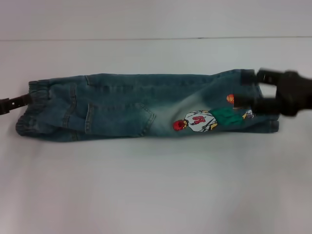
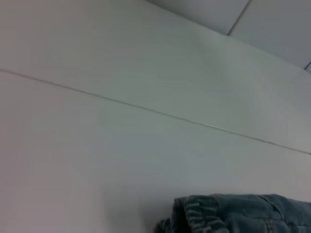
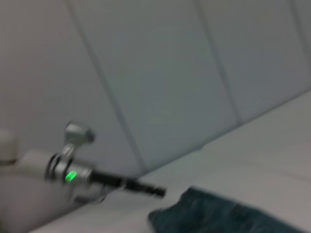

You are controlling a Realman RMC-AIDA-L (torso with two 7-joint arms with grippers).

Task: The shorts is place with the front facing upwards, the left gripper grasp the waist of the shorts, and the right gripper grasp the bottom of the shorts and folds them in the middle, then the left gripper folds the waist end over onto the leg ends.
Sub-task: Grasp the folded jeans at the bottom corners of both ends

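The blue denim shorts (image 1: pixel 141 109) lie folded lengthwise on the white table (image 1: pixel 156 185). The elastic waist (image 1: pixel 31 109) points left, and the leg ends (image 1: pixel 265 122), with a cartoon basketball-player patch (image 1: pixel 200 121), point right. My left gripper (image 1: pixel 22 101) reaches in from the left edge and meets the waistband. The left wrist view shows only the waist (image 2: pixel 233 213) at its edge. My right gripper (image 1: pixel 253 91) is open at the leg ends, one finger over the far edge and one over the cloth. In the right wrist view the denim (image 3: pixel 228 213) lies close, with the left arm (image 3: pixel 73 172) beyond.
A seam line (image 1: pixel 156 38) crosses the white table behind the shorts. Bare white surface lies in front of the shorts and behind them. Nothing else stands on the table.
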